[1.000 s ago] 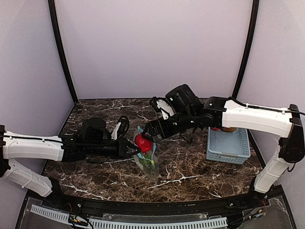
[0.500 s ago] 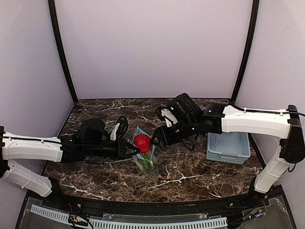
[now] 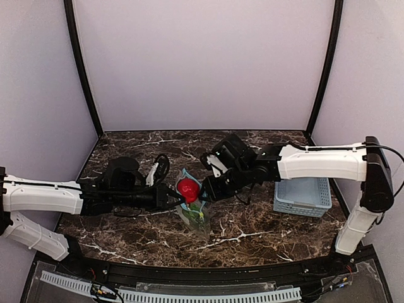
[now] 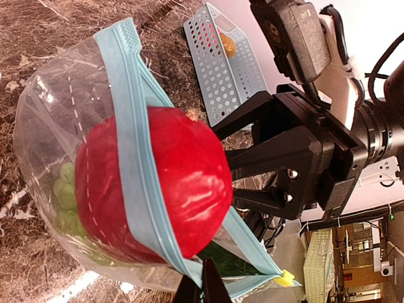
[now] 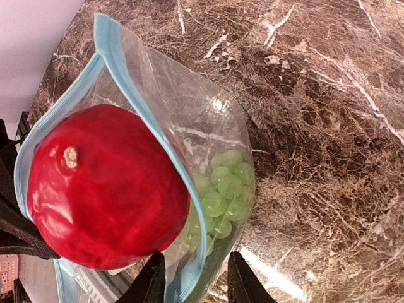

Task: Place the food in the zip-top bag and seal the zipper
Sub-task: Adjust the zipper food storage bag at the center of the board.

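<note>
The zip-top bag (image 3: 196, 213) stands on the marble with its mouth held open. A round red fruit (image 3: 188, 187) sits half in the mouth, and the green grape bunch (image 5: 224, 183) lies deeper inside. My left gripper (image 4: 203, 268) is shut on the teal zipper (image 4: 136, 151) strip at the near side of the mouth. My right gripper (image 5: 192, 281) is at the opposite side, with its jaws apart. The bag's far zipper edge (image 5: 136, 95) runs between its fingers, which press on nothing. A brown-orange fruit (image 4: 228, 43) lies in the basket.
A light-blue plastic basket (image 3: 303, 196) stands to the right of the bag, under my right forearm. A yellow slider (image 4: 287, 278) sits at one end of the zipper. Dark marble table (image 3: 252, 227) is bordered by purple walls and black corner posts.
My right gripper has shifted left and lower onto the bag's far edge, and its jaws have narrowed. The red fruit stays in the bag's mouth. The left arm has not moved.
</note>
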{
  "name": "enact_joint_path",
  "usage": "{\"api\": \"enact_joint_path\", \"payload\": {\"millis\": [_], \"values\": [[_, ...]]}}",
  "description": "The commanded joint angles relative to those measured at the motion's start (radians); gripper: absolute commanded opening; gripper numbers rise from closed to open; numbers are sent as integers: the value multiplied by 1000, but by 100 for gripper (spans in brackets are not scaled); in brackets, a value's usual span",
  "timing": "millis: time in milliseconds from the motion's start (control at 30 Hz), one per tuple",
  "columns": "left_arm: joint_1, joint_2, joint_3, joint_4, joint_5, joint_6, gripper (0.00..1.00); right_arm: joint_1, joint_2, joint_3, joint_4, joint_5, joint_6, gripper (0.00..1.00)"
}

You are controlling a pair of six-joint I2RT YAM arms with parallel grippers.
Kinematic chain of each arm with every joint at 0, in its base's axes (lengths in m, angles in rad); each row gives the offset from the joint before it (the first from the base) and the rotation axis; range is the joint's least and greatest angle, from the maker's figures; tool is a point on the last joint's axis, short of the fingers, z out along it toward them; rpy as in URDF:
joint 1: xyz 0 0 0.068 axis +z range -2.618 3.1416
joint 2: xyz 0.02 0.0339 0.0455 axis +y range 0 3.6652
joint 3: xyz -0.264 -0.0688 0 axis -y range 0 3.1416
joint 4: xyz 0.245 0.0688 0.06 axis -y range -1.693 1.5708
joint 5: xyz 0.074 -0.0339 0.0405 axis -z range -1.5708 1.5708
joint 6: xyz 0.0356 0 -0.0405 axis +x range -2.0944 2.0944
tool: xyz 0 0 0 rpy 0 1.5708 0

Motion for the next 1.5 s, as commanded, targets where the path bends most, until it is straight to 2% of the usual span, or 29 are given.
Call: {"api": "enact_joint_path", "payload": {"millis": [0, 200, 333, 533, 833, 1133, 1200, 1333, 1400, 1467], "values": [[4, -33, -19, -1, -9, 1, 1, -3, 18, 38, 25, -17, 4, 28], [5, -56, -21, -54, -51, 2, 1, 4, -19, 37, 43, -6, 7, 0], [5, -83, 34, -185, -118, 42, 1, 29, -71, 58, 36, 29, -8, 0], [6, -109, 97, -276, -154, 87, 1, 46, -124, 53, 31, 46, 6, 0], [5, -65, 95, -263, -146, 64, 1, 53, -94, -9, 118, -23, 49, 0], [5, -42, 90, -263, -148, 61, 1, 56, -79, -11, 123, -6, 50, 1], [5, -34, 88, -259, -139, 63, 1, 58, -83, -3, 105, 6, 43, 11], [5, -24, 75, -239, -125, 61, 1, 77, -100, 41, 43, 69, 12, 53], [5, -25, 67, -234, -125, 57, 1, 89, -105, 73, 12, 103, 1, 60], [5, -27, 63, -235, -127, 57, 1, 99, -105, 94, -7, 118, -8, 60]]}}
